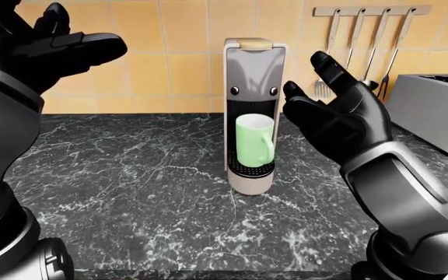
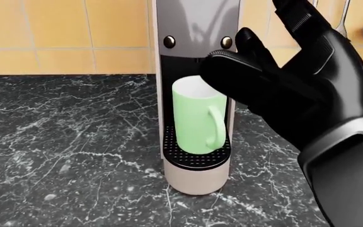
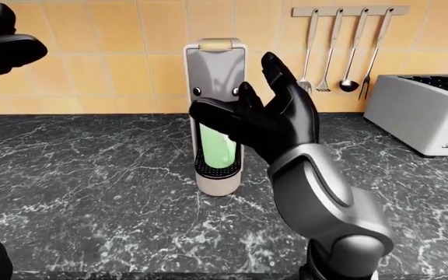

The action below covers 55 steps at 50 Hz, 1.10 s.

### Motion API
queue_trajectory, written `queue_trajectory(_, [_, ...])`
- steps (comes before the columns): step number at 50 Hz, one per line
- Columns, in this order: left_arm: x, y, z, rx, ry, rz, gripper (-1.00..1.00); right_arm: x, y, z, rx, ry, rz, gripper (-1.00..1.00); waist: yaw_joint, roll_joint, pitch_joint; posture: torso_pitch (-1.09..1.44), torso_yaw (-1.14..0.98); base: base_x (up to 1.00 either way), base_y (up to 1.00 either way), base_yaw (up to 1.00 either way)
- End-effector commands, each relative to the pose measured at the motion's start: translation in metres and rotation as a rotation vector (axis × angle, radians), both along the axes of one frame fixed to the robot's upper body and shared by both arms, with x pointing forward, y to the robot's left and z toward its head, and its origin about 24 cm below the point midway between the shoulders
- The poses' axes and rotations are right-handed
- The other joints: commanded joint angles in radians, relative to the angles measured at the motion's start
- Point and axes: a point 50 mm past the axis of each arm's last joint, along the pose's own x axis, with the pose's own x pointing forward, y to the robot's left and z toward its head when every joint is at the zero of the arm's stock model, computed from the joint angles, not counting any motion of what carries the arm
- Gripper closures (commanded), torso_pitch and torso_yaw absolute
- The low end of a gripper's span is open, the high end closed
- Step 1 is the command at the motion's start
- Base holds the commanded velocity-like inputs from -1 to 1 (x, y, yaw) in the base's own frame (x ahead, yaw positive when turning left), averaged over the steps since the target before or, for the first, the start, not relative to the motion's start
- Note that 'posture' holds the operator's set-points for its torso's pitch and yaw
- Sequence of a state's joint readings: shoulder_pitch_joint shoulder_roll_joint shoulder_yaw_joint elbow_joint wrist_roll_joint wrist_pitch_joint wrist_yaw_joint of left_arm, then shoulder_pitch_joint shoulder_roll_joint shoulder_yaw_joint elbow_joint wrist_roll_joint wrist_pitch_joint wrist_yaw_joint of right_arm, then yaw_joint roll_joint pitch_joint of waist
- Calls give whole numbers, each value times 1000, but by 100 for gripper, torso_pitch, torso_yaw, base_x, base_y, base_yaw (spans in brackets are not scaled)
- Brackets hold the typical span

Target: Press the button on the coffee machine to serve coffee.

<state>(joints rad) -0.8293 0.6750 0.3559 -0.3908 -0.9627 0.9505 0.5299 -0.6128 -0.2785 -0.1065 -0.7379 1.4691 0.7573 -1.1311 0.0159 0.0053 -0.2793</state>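
The silver coffee machine stands upright on the black marble counter, with two round buttons on its face. A light green mug sits on the drip tray under the spout. My right hand hovers open just right of the machine, fingers spread, thumb across the mug's upper right rim, one fingertip beside the right button. I cannot tell whether it touches the button. My left hand is raised open at the upper left, far from the machine.
A rail of hanging utensils is on the yellow tiled wall to the right of the machine. A silver toaster stands at the far right of the counter.
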Motion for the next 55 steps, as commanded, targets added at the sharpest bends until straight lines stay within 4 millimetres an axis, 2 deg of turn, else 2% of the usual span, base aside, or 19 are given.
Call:
queue_trajectory(1, [-6, 1, 12, -2, -66, 3, -100, -1, -2, 8, 16, -51, -4, -100, 0, 4, -5, -43, 0, 0, 0, 0])
queue_trajectory(22, [-6, -1, 13, -1, -65, 1, -100, 4, 5, 1, 11, -37, 6, -100, 0, 7, -6, -43, 0, 0, 0, 0])
queue_trajectory(55, [-7, -1, 14, -3, -69, -2, -100, 21, 6, -5, 24, -24, -8, -100, 0, 10, -8, -43, 0, 0, 0, 0])
